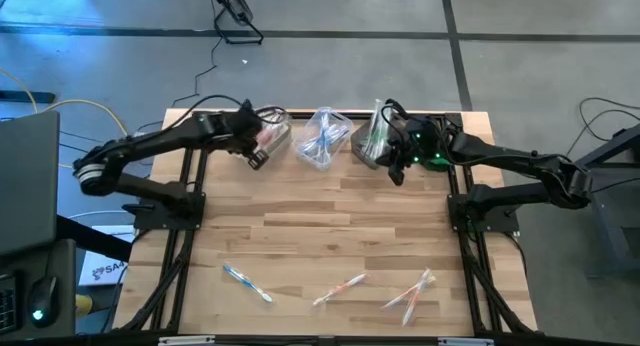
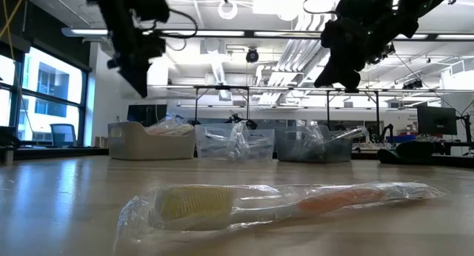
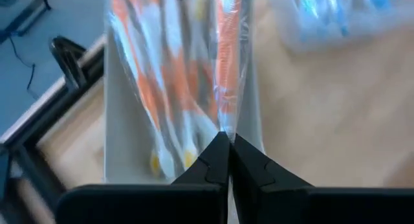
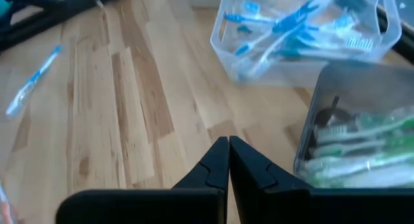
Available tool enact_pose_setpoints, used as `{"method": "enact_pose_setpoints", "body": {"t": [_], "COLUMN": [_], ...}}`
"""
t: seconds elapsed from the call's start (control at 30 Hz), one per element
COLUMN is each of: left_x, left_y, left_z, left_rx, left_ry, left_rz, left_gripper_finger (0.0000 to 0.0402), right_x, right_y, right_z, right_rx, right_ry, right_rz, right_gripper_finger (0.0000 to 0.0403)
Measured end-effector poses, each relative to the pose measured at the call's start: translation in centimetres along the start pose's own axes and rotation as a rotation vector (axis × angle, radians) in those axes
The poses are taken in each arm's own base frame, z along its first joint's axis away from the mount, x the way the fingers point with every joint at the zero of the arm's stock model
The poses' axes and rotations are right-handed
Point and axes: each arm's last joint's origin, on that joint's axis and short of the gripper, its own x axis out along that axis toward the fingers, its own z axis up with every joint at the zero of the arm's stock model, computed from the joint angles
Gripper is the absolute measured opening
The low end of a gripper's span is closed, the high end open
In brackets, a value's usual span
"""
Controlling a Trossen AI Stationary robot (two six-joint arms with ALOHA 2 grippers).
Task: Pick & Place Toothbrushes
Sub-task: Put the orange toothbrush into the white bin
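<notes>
From above I can't see much of what sits in the three bins at the far edge of the table; both arms hang over them and the wrappers blur together. The left pincer has its fingers closed on a wrapped orange toothbrush, poised over the left bin, where orange toothbrushes lie packed side by side, long axes running away from the pincer. Their far ends are cut off by the edge of the left wrist view.

The right pincer is pressed shut and empty, over bare wood just beside the right bin. That bin holds green toothbrushes, lying roughly parallel to one another. The middle bin holds blue toothbrushes in a loose jumble pointing several ways.

Loose ones lie well apart near the front edge: a blue toothbrush slanting, an orange toothbrush slanting the other way, and a crossed pair I can't separate. In the low view one wrapped toothbrush lies broadside to the camera, bristle head to the left.
</notes>
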Motion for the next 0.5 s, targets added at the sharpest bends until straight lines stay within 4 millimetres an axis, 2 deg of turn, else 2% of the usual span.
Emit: {"method": "enact_pose_setpoints", "body": {"t": [0.23,0.5], "left_x": [3.3,5.0], "left_y": [2.0,3.9], "left_z": [-1.5,-2.3], "left_rx": [-0.041,-0.069], "left_ry": [-0.108,-0.117], "left_rz": [0.000,0.033], "left_gripper_finger": [0.0000,0.0000], "right_x": [0.0,-0.1], "right_y": [0.1,0.0], "right_z": [0.8,1.0], "right_rx": [0.024,0.047], "right_ry": [-0.079,-0.108], "right_rz": [0.007,-0.045], "right_gripper_finger": [0.0005,0.0005]}}
